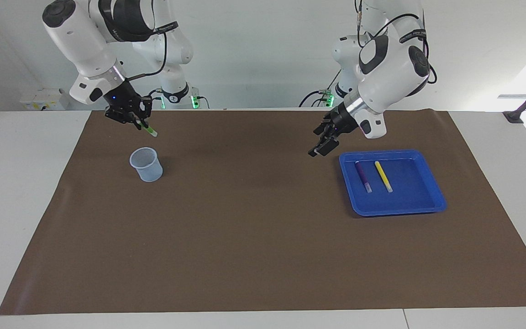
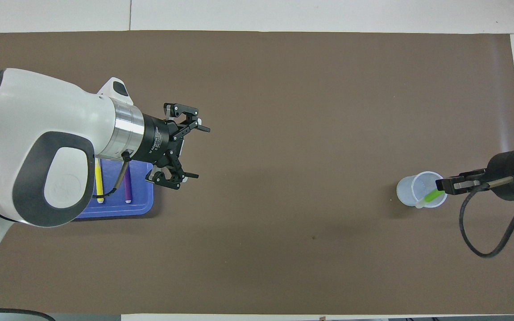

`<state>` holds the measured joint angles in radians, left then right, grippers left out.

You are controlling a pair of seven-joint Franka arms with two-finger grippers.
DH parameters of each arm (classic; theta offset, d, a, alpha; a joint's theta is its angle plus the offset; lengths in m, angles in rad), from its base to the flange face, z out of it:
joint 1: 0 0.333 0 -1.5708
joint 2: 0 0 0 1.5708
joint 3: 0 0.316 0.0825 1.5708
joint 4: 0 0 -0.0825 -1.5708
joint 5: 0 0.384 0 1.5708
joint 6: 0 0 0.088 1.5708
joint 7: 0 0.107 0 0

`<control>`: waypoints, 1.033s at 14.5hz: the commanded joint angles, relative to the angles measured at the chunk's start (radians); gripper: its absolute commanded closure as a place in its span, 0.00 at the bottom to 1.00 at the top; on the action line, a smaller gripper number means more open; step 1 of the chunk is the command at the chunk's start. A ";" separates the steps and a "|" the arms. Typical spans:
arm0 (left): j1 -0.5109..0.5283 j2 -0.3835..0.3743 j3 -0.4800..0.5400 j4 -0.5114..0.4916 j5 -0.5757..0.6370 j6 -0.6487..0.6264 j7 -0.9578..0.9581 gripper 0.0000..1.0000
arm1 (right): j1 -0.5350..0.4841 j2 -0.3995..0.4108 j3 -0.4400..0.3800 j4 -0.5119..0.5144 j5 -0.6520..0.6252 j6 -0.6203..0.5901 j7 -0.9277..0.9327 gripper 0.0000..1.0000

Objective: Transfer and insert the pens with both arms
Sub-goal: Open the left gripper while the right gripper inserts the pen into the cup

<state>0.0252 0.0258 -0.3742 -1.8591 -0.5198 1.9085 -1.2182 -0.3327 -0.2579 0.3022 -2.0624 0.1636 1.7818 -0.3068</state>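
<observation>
My right gripper [image 1: 137,122] is shut on the green pen [image 1: 149,131]. It holds the pen tilted in the air, pale tip down, over the clear plastic cup [image 1: 145,163]. In the overhead view the green pen [image 2: 429,196] lies across the cup's mouth [image 2: 411,189], with the right gripper [image 2: 445,183] at its rim. My left gripper [image 1: 318,147] is open and empty in the air beside the blue tray [image 1: 395,211]. Its fingers are spread wide in the overhead view [image 2: 198,153]. The purple pen [image 1: 362,176] and the yellow pen [image 1: 383,176] lie side by side in the tray.
A brown mat [image 1: 254,237] covers most of the white table. The green-lit bases [image 1: 176,98] of my two white arms stand at the robots' edge. The tray [image 2: 118,211] is partly hidden under my left arm in the overhead view.
</observation>
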 commanded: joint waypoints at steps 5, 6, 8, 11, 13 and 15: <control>0.153 -0.026 0.000 -0.130 0.268 -0.017 0.665 0.00 | -0.060 0.086 0.005 -0.087 -0.055 0.157 -0.092 1.00; 0.188 -0.021 0.001 -0.158 0.308 0.003 0.812 0.00 | -0.060 0.097 0.005 -0.088 -0.055 0.160 -0.089 1.00; 0.245 -0.018 0.000 -0.221 0.366 0.073 1.045 0.00 | -0.061 0.112 0.005 -0.091 -0.055 0.175 -0.084 1.00; 0.278 0.005 0.001 -0.314 0.486 0.219 1.259 0.00 | -0.061 0.123 0.005 -0.130 -0.055 0.217 -0.084 1.00; 0.291 0.006 0.001 -0.374 0.515 0.308 1.333 0.00 | -0.060 0.120 0.005 -0.136 -0.055 0.214 -0.084 0.50; 0.292 0.025 0.001 -0.394 0.556 0.345 1.371 0.00 | -0.060 0.120 0.005 -0.136 -0.055 0.214 -0.086 0.22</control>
<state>0.3082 0.0549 -0.3664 -2.2102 -0.0121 2.1972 0.1000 -0.3854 -0.1274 0.3006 -2.1830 0.1242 1.9797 -0.3814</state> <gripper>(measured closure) 0.000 0.758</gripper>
